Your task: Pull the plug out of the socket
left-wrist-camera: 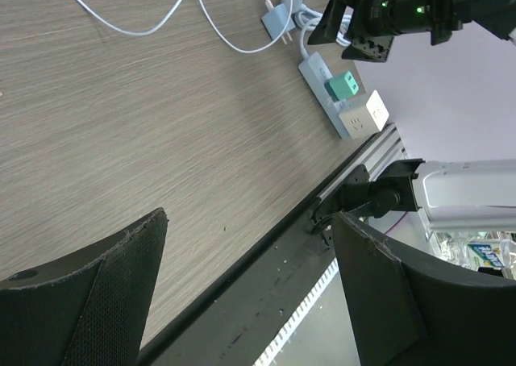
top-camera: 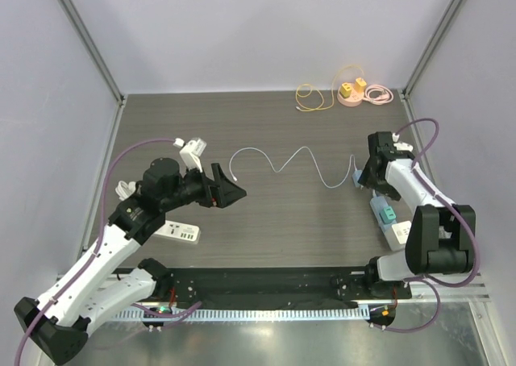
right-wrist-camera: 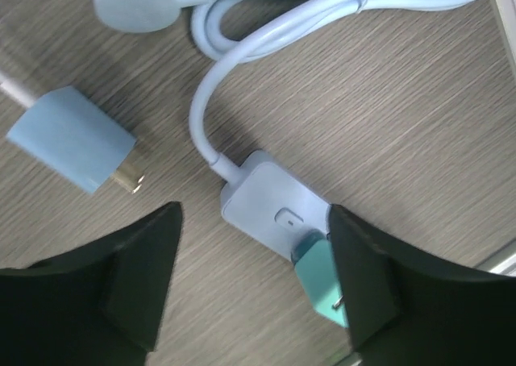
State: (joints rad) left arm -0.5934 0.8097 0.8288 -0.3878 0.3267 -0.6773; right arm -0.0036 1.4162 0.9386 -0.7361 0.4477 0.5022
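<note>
A light blue power strip (top-camera: 393, 225) lies at the table's right edge, with a teal plug (top-camera: 387, 214) on it. In the right wrist view the strip's end (right-wrist-camera: 270, 201) shows with the teal plug (right-wrist-camera: 322, 281) on it, a dark slot showing at the plug's end. I cannot tell whether the plug is seated. My right gripper (right-wrist-camera: 250, 293) is open and empty above the strip's end; it also shows in the top view (top-camera: 367, 180). My left gripper (top-camera: 234, 193) is open and empty over the table's left middle, far from the strip (left-wrist-camera: 339, 100).
A blue adapter (right-wrist-camera: 72, 140) with a white cable (top-camera: 282, 160) lies unplugged beside the strip's coiled cord (right-wrist-camera: 322, 11). A white power strip (top-camera: 179, 232) and a white plug (top-camera: 192, 150) are at the left. Yellow plugs on a pink base (top-camera: 352, 92) sit at the back right.
</note>
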